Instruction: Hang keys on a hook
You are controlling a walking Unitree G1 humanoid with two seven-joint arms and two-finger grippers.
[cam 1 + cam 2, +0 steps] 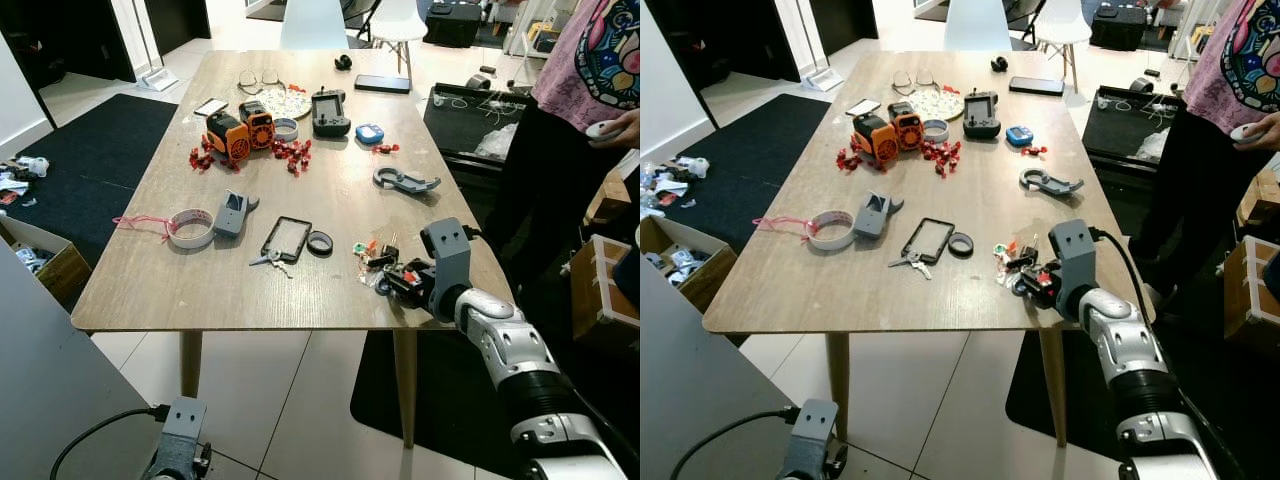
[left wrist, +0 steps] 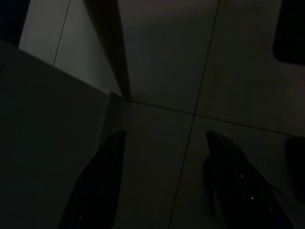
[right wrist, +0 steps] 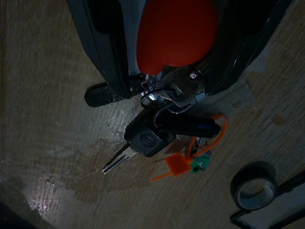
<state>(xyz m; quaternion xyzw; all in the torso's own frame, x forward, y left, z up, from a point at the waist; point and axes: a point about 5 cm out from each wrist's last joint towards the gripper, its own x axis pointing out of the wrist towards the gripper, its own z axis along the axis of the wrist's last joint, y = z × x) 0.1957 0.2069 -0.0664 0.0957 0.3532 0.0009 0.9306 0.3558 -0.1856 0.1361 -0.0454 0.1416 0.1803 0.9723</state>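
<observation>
One bunch of keys, black fob, orange and green tags, red piece between open fingers of right end effector

We can read no words or numbers anywhere. The nearest thing to a sign is a round embossed emblem on the black key head in the bunch of keys, but we cannot make out its brand. The orange tag just beside that key head carries no print we can read.
</observation>
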